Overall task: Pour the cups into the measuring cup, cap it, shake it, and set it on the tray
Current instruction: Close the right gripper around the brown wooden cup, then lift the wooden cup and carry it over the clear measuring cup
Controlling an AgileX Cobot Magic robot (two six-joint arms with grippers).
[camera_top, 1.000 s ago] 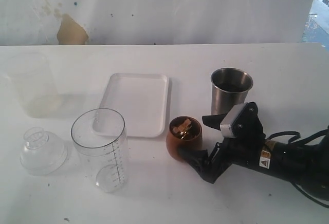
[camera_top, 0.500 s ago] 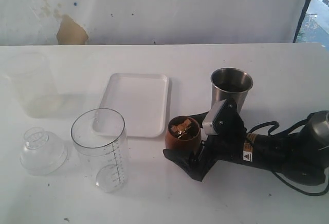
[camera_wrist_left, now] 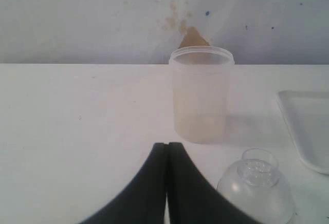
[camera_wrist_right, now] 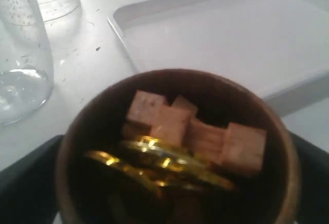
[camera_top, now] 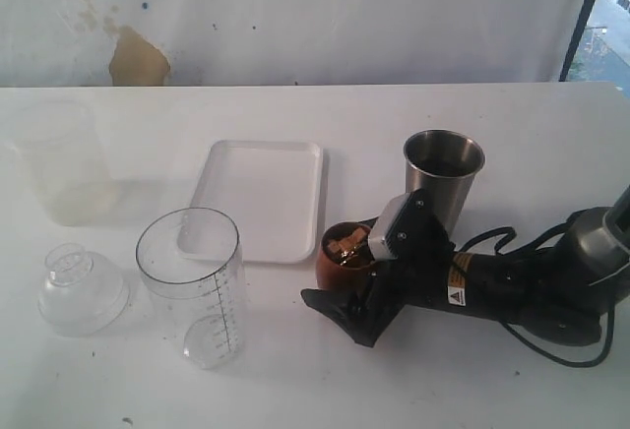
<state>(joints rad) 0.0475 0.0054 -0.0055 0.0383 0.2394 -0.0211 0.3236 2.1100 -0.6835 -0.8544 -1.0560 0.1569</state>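
Observation:
The small brown wooden cup (camera_top: 340, 253) stands in front of the white tray (camera_top: 261, 198), holding wooden cubes and gold coins (camera_wrist_right: 169, 131). My right gripper (camera_top: 330, 270) is open, lying low on the table, with its black fingers (camera_wrist_right: 28, 183) on either side of the wooden cup. The steel tumbler (camera_top: 443, 178) stands just behind the right arm. At the front left, apart from both grippers, the clear measuring cup (camera_top: 192, 286) with its black scale stands upright. My left gripper (camera_wrist_left: 167, 146) is shut and empty, and is out of the exterior view.
A clear domed lid (camera_top: 81, 289) sits left of the measuring cup. A frosted plastic cup (camera_top: 61, 163) stands at the back left, ahead of the left gripper in the left wrist view. The right arm's cables (camera_top: 532, 242) trail on the table at the right.
My right gripper has slid left along the table, so its fingers now reach past the wooden cup on both sides. The cup has barely shifted. Nothing else has moved.

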